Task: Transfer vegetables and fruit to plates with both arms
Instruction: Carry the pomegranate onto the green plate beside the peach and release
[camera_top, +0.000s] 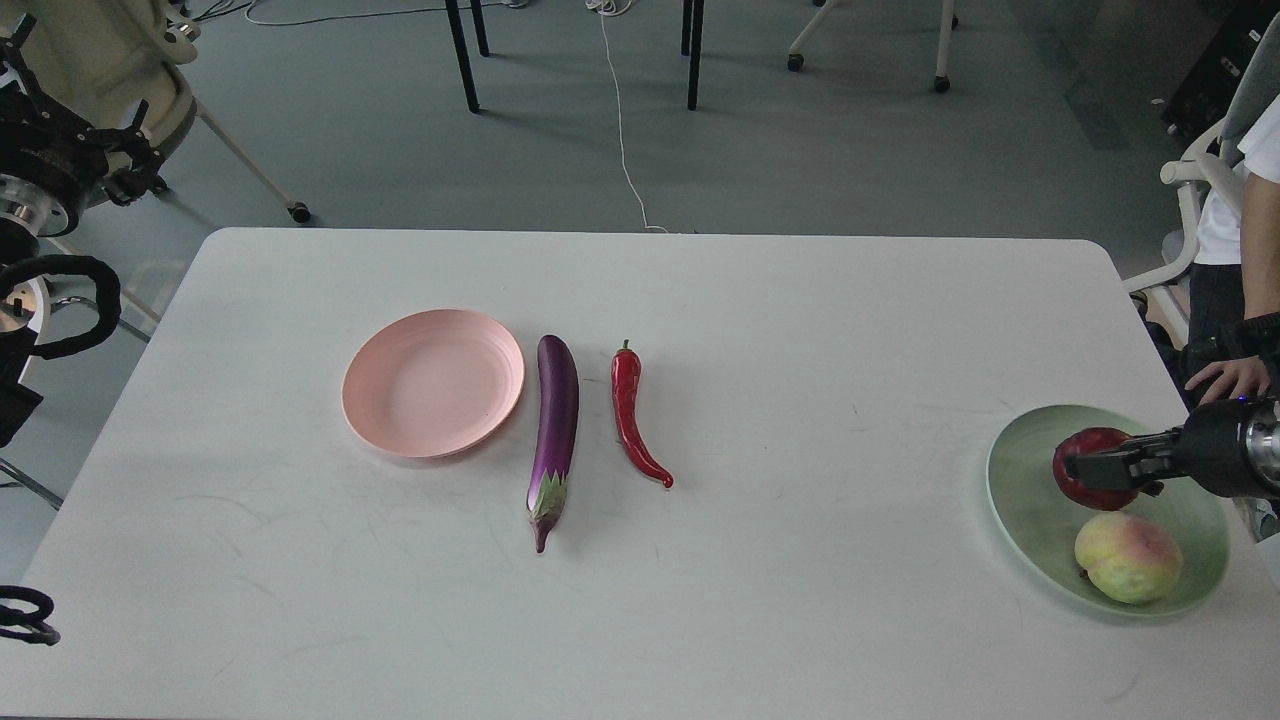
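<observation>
Lying lengthwise near table (800, 330) centre, the eggplant (556, 435) is seen w/ long axis running near-far, calyx end toward the robot, blunt end away. Chili (632, 412) lies just beside it on the right, roughly parallel, green stem at far end, tip curving near-right. Pink plate (432, 383) sits bare just left of the eggplant, not touching.

At right edge, the green plate (1020, 510) holds pomegranate (1088, 466) and peach (1127, 557), peach nearer the robot. Right gripper (1072, 467) is reached in steeply from the right, fingers pointing down and left, pinched on the pomegranate, over the plate. Veg lies well apart from it, to its left.

Left arm (40, 170) is held up at the left edge, off the table; its gripper is open.
</observation>
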